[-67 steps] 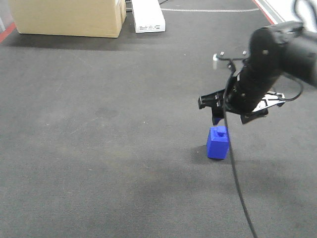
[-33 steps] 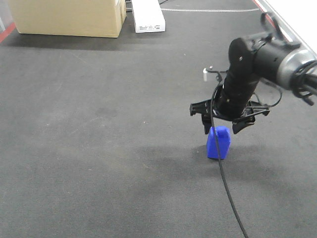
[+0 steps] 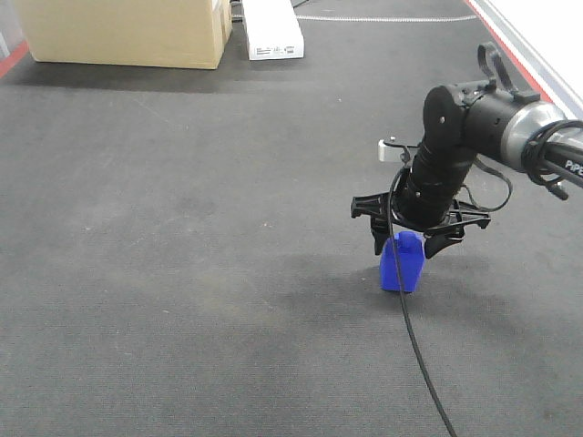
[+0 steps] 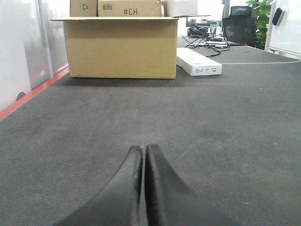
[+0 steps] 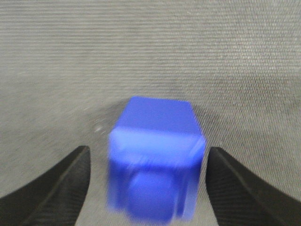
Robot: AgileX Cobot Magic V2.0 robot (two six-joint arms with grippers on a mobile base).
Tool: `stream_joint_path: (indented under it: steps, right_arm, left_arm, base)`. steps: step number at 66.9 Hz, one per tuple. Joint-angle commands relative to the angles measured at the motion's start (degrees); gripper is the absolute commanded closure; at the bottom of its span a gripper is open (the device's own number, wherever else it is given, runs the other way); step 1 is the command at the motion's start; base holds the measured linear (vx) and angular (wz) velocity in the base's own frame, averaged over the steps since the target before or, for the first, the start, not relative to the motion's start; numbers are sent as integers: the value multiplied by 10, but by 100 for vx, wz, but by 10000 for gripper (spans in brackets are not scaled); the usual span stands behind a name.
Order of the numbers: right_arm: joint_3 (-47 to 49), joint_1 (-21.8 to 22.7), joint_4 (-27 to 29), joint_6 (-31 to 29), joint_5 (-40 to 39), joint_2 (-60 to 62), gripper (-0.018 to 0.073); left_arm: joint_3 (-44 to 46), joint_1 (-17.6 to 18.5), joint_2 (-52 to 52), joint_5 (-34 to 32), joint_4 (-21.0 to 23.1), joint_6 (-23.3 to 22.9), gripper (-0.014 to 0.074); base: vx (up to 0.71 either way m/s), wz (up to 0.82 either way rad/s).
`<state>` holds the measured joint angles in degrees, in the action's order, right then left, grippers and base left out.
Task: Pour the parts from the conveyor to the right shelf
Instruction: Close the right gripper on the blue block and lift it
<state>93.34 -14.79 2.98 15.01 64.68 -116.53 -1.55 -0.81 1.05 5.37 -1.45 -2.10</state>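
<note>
One of the parts, a small bright-blue block (image 3: pixel 402 262), stands on the dark-grey conveyor belt (image 3: pixel 182 228). My right gripper (image 3: pixel 404 242) hangs right over its top, open, one finger on each side. In the right wrist view the block (image 5: pixel 155 160) fills the gap between the black fingertips (image 5: pixel 70 174) without touching them; its knob faces the camera. My left gripper (image 4: pixel 143 149) is shut with nothing in it, level and well above bare belt (image 4: pixel 225 122). The right shelf is out of view.
A large cardboard box (image 3: pixel 127 32) and a flat white box (image 3: pixel 271 27) rest at the far end of the belt. A red side rail (image 3: pixel 506 41) runs along the right edge. A black cable (image 3: pixel 414 346) trails from the right arm across the belt.
My right arm has come down, so the open fingers now straddle the blue block's top. The block has not moved.
</note>
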Motion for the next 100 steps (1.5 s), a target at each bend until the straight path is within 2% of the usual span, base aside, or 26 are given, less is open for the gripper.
stream_joint_path:
  steps: [1,17,28,45,58,68,76,91,100]
  right_arm:
    - [16,4,-1,-6,-11,27,120]
    - [16,4,-4,-41,6,26,414]
    - [14,25,-5,-43,5,47,575]
    - [-49,90,-6,-89,-28,136,568]
    - [-167,139,-5,-126,-119,246,568]
    - [-257,144,-5,-140,-191,343,568]
    - [-318,144,19,-164,-241,426,568]
    - [-426,144,47,-227,-310,587,568]
    - [-481,144,62,-235,-341,687,568]
  left_arm:
    - [15,-1,3,-40,4,-4,603]
    - [15,-1,3,-40,4,-4,603]
    - [15,-1,3,-40,4,-4,603]
    - [15,-1,3,-40,4,-4,603]
    - [15,-1,3,-40,4,-4,603]
    - [15,-1,3,-40,4,-4,603]
    - [15,-1,3,-40,4,-4,603]
    - [15,-1,3,-40,4,-4,603]
    - [15,-1,3,-40,4,-4,603]
  base:
    - [0,0]
    - [0,0]
    - [0,0]
    - [0,0]
    - [0,0]
    - [0,0]
    - [0,0]
    - [0,0]
    - [0,0]
